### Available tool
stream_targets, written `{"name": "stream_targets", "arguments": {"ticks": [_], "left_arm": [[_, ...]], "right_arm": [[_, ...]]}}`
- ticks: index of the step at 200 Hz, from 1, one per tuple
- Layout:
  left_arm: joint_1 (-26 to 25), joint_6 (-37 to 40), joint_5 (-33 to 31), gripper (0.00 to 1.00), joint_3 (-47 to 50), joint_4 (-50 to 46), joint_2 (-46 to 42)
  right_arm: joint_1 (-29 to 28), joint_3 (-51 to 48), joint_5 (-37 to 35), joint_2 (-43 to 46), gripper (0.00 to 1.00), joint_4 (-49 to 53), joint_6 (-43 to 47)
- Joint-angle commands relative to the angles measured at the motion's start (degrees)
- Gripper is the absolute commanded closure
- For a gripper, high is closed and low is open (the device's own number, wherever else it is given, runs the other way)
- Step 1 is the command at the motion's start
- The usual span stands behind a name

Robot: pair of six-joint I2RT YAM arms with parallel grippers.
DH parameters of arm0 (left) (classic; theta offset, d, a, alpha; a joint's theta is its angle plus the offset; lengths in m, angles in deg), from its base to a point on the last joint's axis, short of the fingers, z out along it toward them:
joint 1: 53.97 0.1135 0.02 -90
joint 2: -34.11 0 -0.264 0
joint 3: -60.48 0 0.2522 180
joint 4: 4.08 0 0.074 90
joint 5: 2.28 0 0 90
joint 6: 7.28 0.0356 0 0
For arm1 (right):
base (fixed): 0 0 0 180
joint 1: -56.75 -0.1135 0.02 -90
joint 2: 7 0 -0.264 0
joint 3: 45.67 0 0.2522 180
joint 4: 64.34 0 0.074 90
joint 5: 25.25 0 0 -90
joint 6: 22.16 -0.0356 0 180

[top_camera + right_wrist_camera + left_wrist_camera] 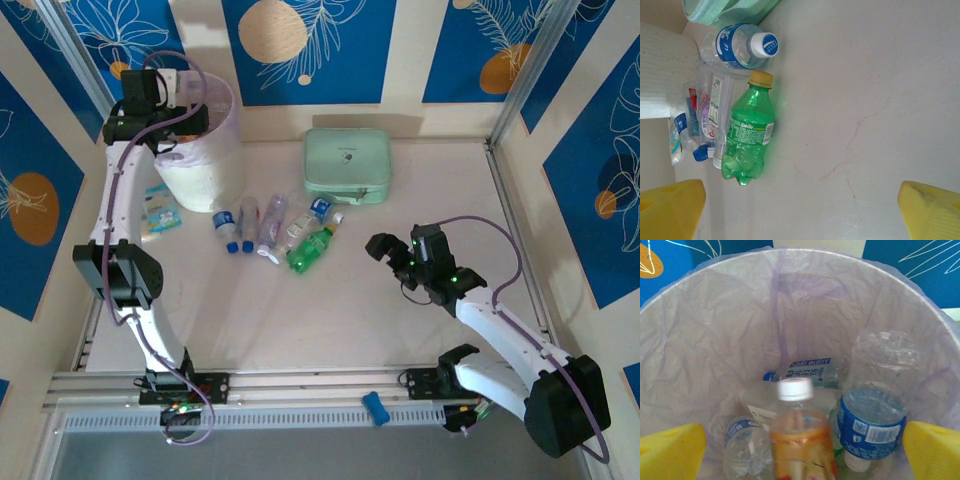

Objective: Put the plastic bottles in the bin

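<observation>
A pale beige worktop [330, 320] carries a tall, round, translucent pinkish-white bin [205, 170], lined with a thin plastic bag, at its far left corner. The left tool [802, 440] hangs over the bin's mouth, yellow fingers spread wide and gripping nothing. Beneath it, inside the bin, lie several plastic bottles, among them a clear bottle with a blue label [871, 415], cap down, and a white-capped bottle with an orange label [800, 445]. A mint green rectangular case [347, 165] sits to the right of the bin. The right tool [802, 200], likewise open and empty, hovers above bare worktop at mid-right. Between bin and case a cluster of clear, blue- and white-capped bottles [255, 225] lies on the worktop — a green bottle with a yellow cap [747, 135] at its right end.
</observation>
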Motion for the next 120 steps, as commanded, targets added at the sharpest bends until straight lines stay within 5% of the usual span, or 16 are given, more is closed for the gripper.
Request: {"name": "stream_targets", "arguments": {"ticks": [1, 120], "left_arm": [[-0.65, -2.29, 3.24, 0.00, -1.35, -0.84, -6.27], [-14.61, -19.90, 14.76, 0.00, 52.28, 23.82, -38.66]], "right_arm": [[0.29, -0.76, -0.05, 0.03, 0.01, -0.77, 0.96], [-8.84, 17.18, 4.62, -29.15, 0.10, -9.22, -1.27]]}}
